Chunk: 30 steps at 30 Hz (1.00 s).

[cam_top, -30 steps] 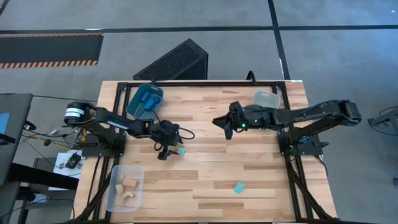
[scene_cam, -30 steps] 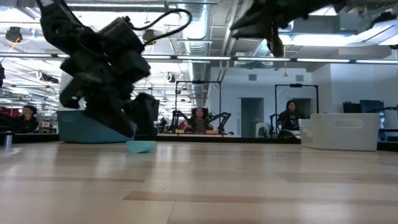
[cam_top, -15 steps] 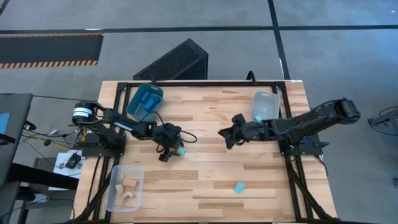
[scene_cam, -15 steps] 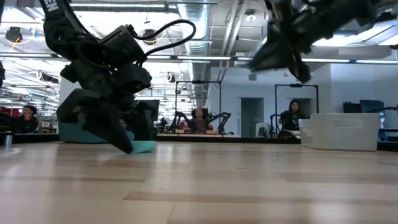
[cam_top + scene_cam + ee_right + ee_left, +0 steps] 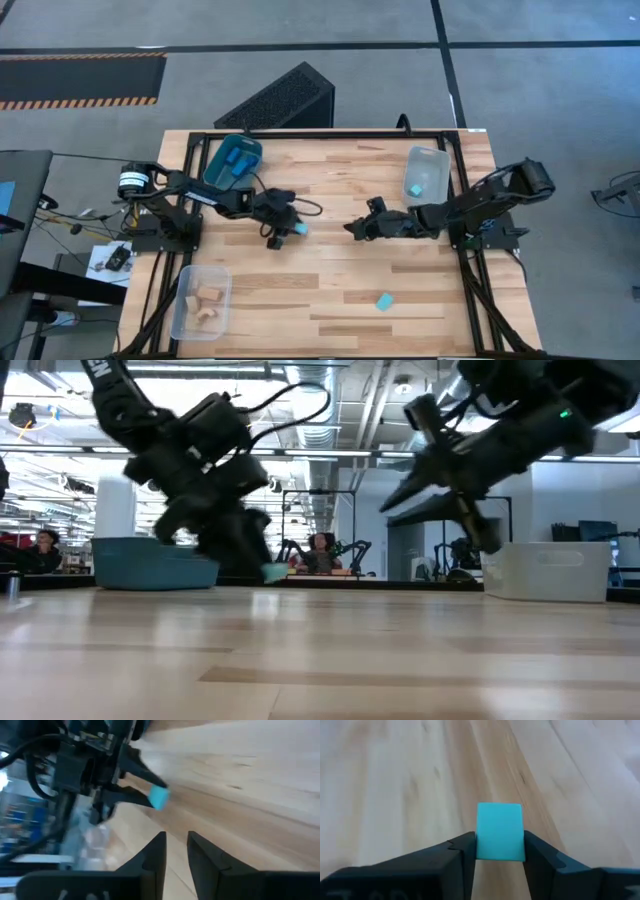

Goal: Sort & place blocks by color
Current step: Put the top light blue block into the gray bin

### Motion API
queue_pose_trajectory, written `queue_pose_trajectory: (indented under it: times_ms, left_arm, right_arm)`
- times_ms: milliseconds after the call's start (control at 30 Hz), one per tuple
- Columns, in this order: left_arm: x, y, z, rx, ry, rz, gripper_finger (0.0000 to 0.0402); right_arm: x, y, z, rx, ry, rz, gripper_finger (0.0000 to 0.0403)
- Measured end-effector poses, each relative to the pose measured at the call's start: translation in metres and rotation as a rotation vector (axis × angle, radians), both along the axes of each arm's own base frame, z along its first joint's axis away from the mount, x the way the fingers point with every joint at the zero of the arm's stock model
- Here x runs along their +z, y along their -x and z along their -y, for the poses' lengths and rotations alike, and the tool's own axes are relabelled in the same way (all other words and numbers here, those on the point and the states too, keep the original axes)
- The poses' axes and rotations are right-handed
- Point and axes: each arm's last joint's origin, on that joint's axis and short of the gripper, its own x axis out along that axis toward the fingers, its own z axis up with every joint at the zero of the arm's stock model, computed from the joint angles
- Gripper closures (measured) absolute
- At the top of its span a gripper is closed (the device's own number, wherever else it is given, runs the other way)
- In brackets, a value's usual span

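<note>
left tool [image 5: 291,230] clamped on a cyan block [image 5: 500,831] (lifted off the table [image 5: 400,290]), arm outstretched

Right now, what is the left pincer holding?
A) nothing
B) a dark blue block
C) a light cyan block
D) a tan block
C: the left pincer is shut on a light cyan block, pinched between its two fingers above the table.

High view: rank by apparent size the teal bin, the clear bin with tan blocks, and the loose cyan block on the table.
1. Clear bin with tan blocks
2. Teal bin, only slightly smaller, so this order is unsure
3. Loose cyan block, clearly smallest
</note>
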Motion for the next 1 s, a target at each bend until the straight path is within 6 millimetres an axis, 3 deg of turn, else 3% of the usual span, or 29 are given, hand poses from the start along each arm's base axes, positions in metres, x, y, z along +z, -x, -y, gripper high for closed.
queue_pose_trajectory:
  times_ms: [200,333,433,667,1000]
  left_arm:
    - [0.034,-0.027,-0.017,0.015,-0.069,0.13,0.0266]
    - [0.057,-0.042,-0.027,0.026,-0.085,0.209,0.0276]
    - [0.068,-0.047,-0.034,0.044,-0.073,0.211,0.0291]
    - [0.085,-0.054,-0.049,0.066,-0.112,0.214,0.028]
    - [0.084,-0.052,-0.052,0.072,-0.104,0.205,0.0287]
  right_arm:
    - [-0.005,-0.018,0.029,-0.026,-0.034,0.141,0.0235]
    - [-0.007,-0.024,0.052,-0.054,-0.04,0.165,0.0176]
    - [-0.002,-0.027,0.065,-0.04,-0.001,0.179,0.0152]
    - [0.017,-0.033,0.078,0.059,0.076,0.248,0.0162]
    - [0.017,-0.034,0.088,0.07,0.081,0.237,0.0179]
